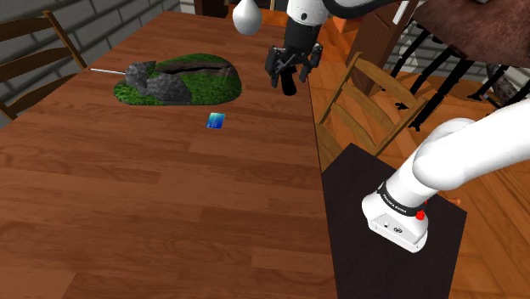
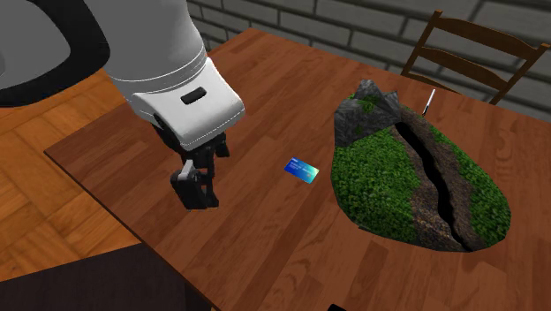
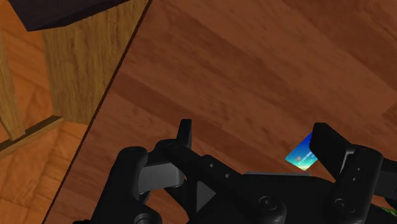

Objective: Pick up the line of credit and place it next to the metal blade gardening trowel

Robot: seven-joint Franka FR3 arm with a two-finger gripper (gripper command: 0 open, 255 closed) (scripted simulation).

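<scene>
Glossy wooden table (image 1: 170, 195); glossy blue card (image 1: 216, 121).

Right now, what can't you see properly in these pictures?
- Card: wrist view, one corner sits behind an end effector finger; its print is too small to read.
- Trowel: shoulder view, a black handle pokes out; the rest is hidden by the end effector.
- Chair: second exterior view, lower part behind the table.
</scene>
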